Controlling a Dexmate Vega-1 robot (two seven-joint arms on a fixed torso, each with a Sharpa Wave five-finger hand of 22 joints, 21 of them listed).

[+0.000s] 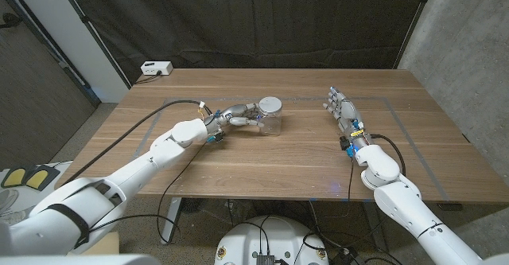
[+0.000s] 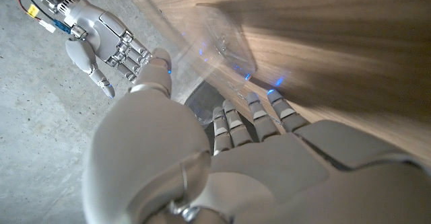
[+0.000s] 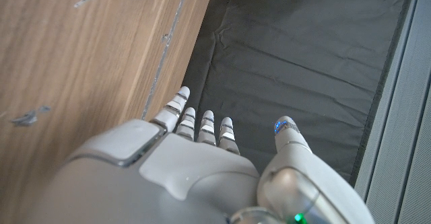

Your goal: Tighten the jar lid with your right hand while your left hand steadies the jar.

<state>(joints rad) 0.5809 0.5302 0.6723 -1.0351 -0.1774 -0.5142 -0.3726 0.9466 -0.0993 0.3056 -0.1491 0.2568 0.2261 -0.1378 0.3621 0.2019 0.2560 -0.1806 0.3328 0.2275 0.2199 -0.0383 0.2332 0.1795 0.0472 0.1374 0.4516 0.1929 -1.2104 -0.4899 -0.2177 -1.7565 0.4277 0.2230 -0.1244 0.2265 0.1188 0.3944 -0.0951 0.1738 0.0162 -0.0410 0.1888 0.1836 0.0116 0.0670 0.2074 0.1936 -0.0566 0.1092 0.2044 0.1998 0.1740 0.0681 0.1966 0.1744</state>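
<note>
So, steadying step: left hand [image 1: 235, 118] was closing on the clear jar [image 1: 271, 122] at bench [image 1: 302, 150] centre, grey lid [image 1: 271, 104] on. Right hand [image 1: 340, 108] stood well right of the jar, fingers spread, holding nothing. Next: bring it onto the lid.

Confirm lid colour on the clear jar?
Silver-grey round metal lid on the clear jar; head view shows it best.
</note>
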